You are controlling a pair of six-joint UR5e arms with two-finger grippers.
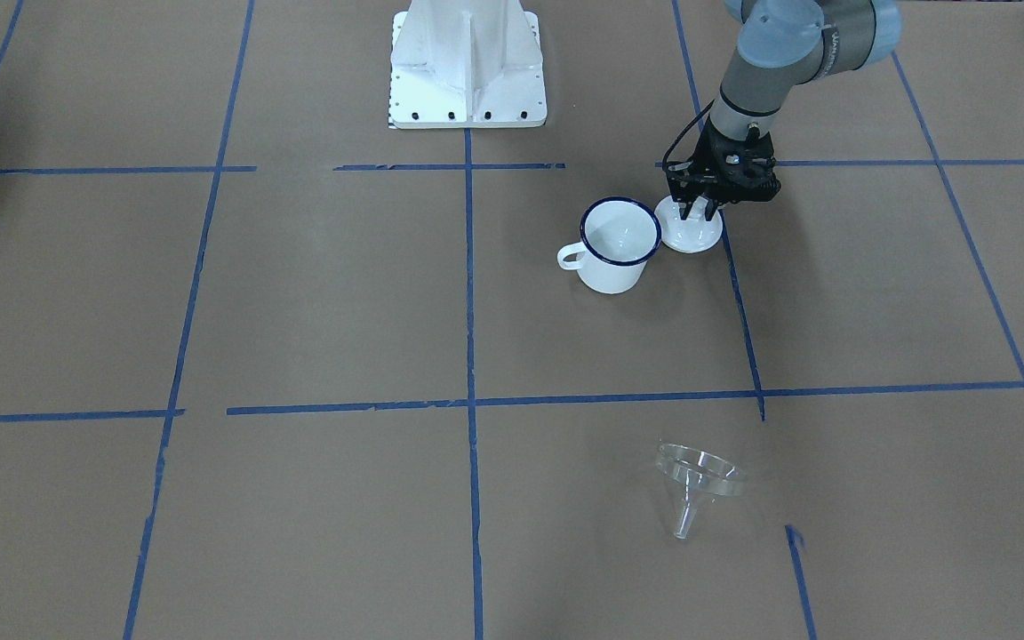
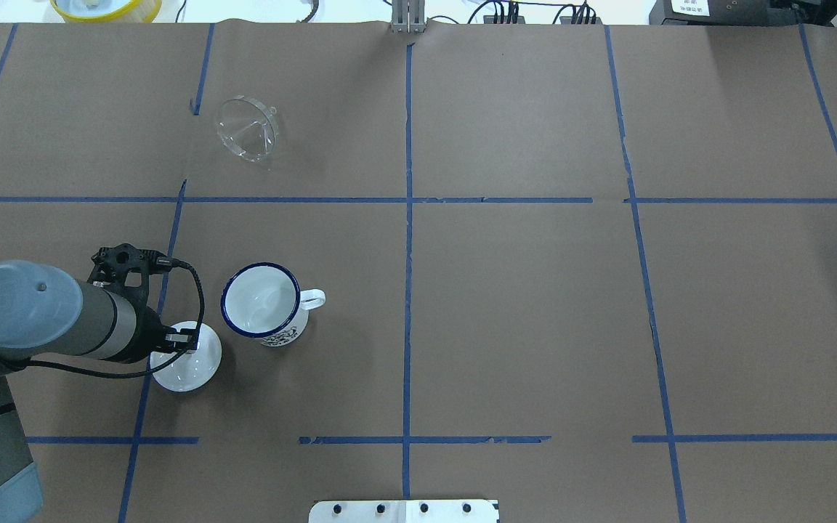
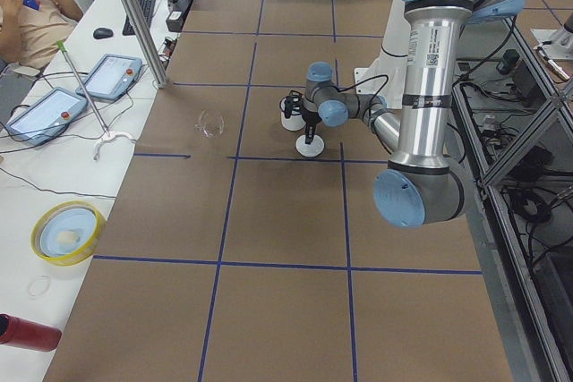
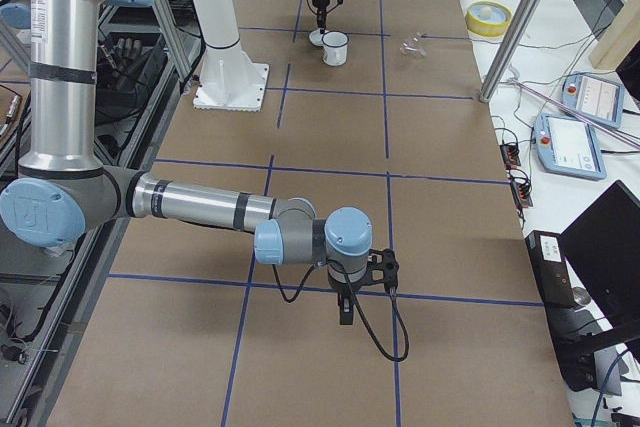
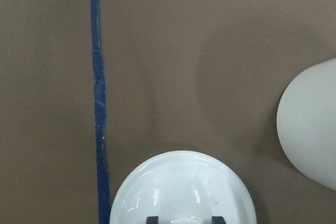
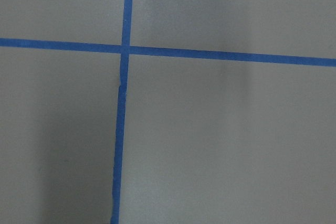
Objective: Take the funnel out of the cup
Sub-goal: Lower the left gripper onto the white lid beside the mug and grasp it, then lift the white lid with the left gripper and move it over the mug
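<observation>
Left claw (image 1: pixel 695 212) grips lid (image 1: pixel 688 236) just beside cup (image 1: pixel 614 267); funnel (image 1: pixel 700 478) lies well apart; right claw (image 4: pixel 345 313) empty, its opening unreadable.

A robotics lab. Two industrial robot arms (image 4: pixel 200 208) stand at a paper-covered table (image 2: pixel 535 327) gridded with blue tape (image 2: pixel 407 290). Control pendants (image 3: pixel 114 76) lie on a side bench (image 3: pixel 36 212).
</observation>
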